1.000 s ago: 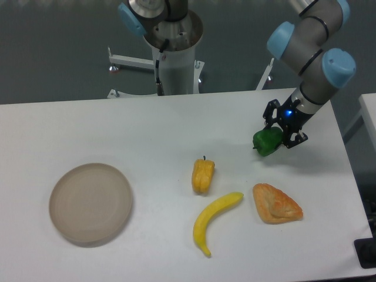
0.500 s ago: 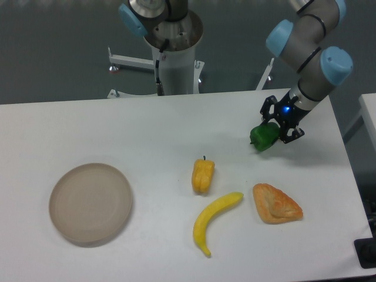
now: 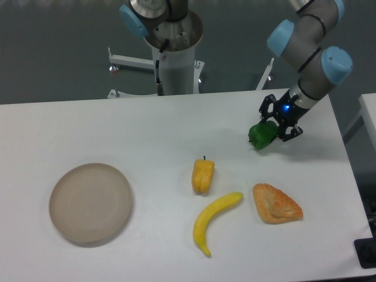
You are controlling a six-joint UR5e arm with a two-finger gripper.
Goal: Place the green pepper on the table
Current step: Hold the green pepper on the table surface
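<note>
The green pepper [image 3: 261, 136] is small, glossy and bright green, held at the right side of the white table [image 3: 88, 129], close above its surface. My gripper [image 3: 272, 127] is shut on the green pepper, its black fingers on either side and a blue light glowing on the wrist above. Whether the pepper touches the tabletop I cannot tell.
A yellow-orange pepper [image 3: 203, 175] lies near the table's middle, a banana [image 3: 214, 220] just below it and a croissant [image 3: 276, 204] to the banana's right. A round beige plate [image 3: 90, 202] sits at the left. The arm's base column [image 3: 174, 56] stands behind the table.
The gripper has carried the green pepper slightly up and to the left over the last second. Everything else on the table has stayed put.
</note>
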